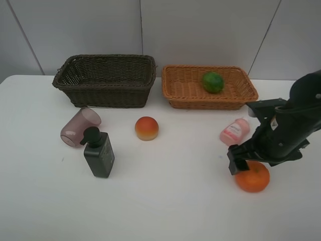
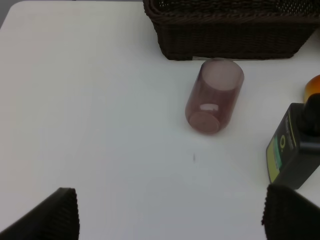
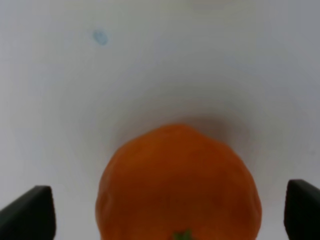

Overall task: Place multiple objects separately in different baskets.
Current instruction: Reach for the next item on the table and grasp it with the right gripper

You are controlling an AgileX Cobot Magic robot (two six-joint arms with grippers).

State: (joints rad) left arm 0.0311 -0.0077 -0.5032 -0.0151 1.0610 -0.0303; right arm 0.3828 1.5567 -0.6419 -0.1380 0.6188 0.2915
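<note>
A white table (image 1: 165, 211) stands before a pale grey panelled wall (image 1: 200, 30)

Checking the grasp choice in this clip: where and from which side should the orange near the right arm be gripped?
Grip the orange across its widest middle, coming straight down from above. It is round and sits alone on the table, with nothing touching it, so any pair of opposite sides would serve. The right gripper is open, with its fingers flanking the fruit in the wrist view, so closing there should probably hold it.
</note>
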